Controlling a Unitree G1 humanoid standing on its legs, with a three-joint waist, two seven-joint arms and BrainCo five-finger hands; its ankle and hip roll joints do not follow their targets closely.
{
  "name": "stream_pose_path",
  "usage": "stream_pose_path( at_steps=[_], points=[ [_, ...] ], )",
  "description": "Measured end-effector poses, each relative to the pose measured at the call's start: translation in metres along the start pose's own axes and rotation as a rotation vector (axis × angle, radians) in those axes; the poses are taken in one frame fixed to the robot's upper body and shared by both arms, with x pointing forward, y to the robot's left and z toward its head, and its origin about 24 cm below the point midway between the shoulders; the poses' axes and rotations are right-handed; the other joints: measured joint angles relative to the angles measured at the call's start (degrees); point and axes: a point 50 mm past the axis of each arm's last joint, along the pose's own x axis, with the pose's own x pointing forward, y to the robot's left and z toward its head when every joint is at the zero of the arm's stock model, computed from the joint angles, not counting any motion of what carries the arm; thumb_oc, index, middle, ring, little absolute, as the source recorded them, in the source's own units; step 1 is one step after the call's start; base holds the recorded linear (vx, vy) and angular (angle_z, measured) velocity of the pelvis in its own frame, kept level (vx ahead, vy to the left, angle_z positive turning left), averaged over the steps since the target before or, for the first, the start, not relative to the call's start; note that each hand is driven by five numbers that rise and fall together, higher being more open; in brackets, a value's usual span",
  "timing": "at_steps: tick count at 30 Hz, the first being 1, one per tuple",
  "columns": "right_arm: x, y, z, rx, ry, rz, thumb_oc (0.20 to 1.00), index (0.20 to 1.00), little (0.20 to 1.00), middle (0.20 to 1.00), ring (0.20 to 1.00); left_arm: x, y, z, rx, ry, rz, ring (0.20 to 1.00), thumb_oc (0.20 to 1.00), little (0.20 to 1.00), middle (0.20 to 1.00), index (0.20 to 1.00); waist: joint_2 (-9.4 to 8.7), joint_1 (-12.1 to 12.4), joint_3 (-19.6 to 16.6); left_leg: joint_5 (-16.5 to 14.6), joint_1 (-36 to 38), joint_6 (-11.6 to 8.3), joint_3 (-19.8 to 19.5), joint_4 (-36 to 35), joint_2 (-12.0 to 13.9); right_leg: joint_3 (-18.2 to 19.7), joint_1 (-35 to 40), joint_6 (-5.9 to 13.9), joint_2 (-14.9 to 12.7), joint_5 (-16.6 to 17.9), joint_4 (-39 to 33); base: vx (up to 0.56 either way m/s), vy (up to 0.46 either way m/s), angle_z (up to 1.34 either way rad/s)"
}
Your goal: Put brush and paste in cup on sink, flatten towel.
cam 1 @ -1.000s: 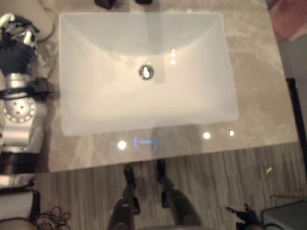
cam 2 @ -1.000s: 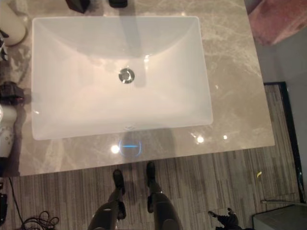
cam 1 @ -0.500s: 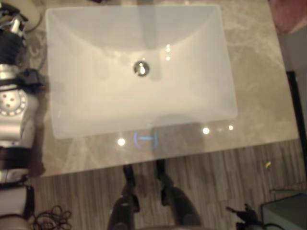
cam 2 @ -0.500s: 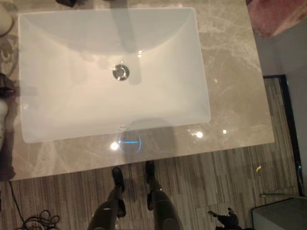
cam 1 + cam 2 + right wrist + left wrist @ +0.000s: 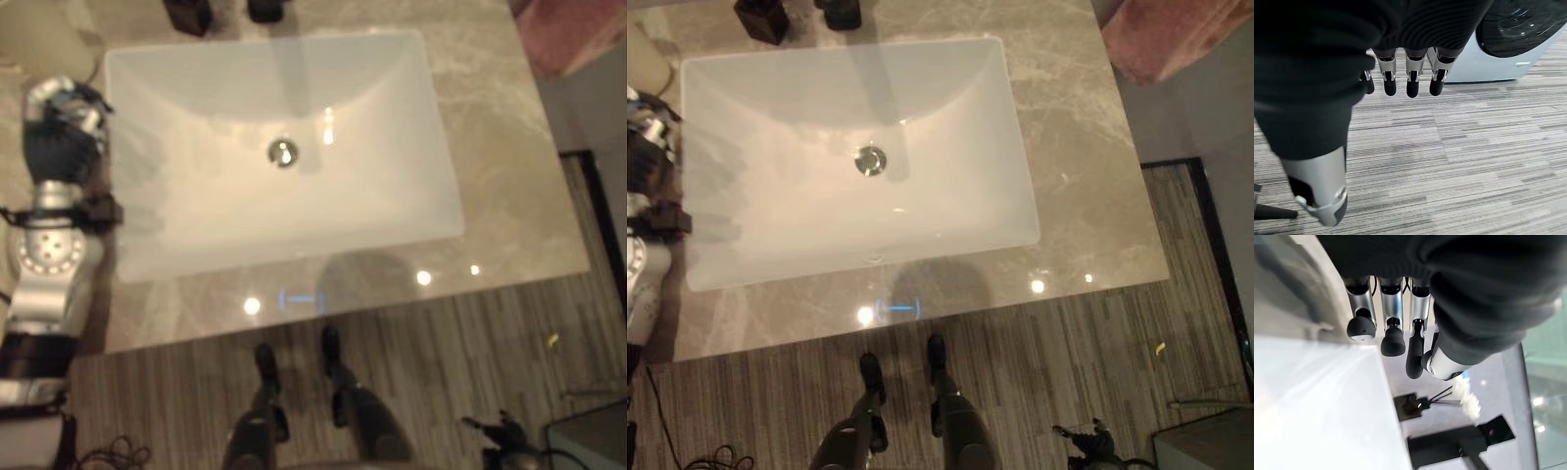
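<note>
A white rectangular sink [image 5: 196, 225] is set in a beige marble counter [image 5: 500, 147], with a metal drain [image 5: 282, 152] in its middle. My left hand [image 5: 59, 117] hovers over the counter just left of the basin's rim. Its fingers [image 5: 1393, 333] are relaxed and hold nothing. A pale rounded thing [image 5: 645, 67], perhaps the cup, stands behind that hand at the back left corner. My right hand [image 5: 1410, 73] hangs over the striped floor, fingers straight and empty.
Two dark items [image 5: 762, 18] [image 5: 841, 12] stand behind the sink. The left wrist view shows a black square holder [image 5: 1410, 406] with thin sticks and a white tuft [image 5: 1466, 394]. A pinkish cloth-like thing [image 5: 1176, 34] lies past the counter's back right corner. A washing machine [image 5: 1508, 44] stands on the floor.
The head camera has shifted, so the whole scene has slid. My left hand now stands a little closer to the basin's left rim.
</note>
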Motion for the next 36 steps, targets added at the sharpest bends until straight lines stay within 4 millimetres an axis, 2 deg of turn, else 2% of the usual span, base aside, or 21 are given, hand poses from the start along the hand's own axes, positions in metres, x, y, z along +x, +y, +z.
stream_pose_path(
  at_steps=[6,22,23,27,36],
  points=[
    [0.001,-0.005,0.001,-0.001,0.004,-0.005,1.000,1.000,1.000,1.000,1.000,-0.014,0.009,-0.011,0.024,0.057,0.003,0.200,0.200,0.200,0.200,0.200,0.41,1.1,-0.2,0.5,0.2,-0.31,-0.5,0.0,0.1,-0.7,0.3,-0.44,0.0,0.3,0.3,-0.06,0.005,0.03],
    [0.000,-0.007,-0.010,-0.011,0.053,0.002,1.000,1.000,1.000,1.000,1.000,-0.017,0.012,-0.016,0.044,0.091,0.010,0.200,0.200,0.200,0.200,0.200,0.55,0.9,-1.4,0.7,0.0,-0.24,-1.3,0.0,0.1,-1.0,0.4,-0.47,0.0,0.3,0.2,-0.02,0.005,0.03],
    [0.000,-0.007,-0.010,-0.012,0.055,0.002,1.000,1.000,1.000,1.000,1.000,-0.017,0.014,-0.017,0.049,0.096,0.012,0.200,0.200,0.200,0.200,0.200,0.62,0.8,-2.4,0.7,-0.9,-0.25,-1.2,0.0,0.1,-1.0,-0.5,-0.49,0.0,0.3,0.1,0.00,0.000,0.00],
    [0.000,-0.008,-0.010,-0.014,0.056,0.002,1.000,1.000,1.000,1.000,1.000,-0.014,0.015,-0.014,0.060,0.091,0.009,0.200,0.200,0.200,0.200,0.200,0.55,0.7,-2.9,0.9,-1.8,-0.28,-1.5,0.0,0.1,-1.2,-1.3,-0.60,0.1,0.4,0.3,0.01,-0.001,0.02],
    [0.000,-0.008,-0.010,-0.014,0.053,0.002,1.000,1.000,1.000,1.000,1.000,0.012,0.025,0.004,0.122,0.038,0.038,0.200,0.200,0.200,0.200,0.200,0.27,0.7,-3.4,1.0,-3.9,-0.23,-1.5,0.0,0.1,-1.3,-3.4,-0.60,0.1,0.4,0.3,0.03,0.001,0.00]
  ],
)
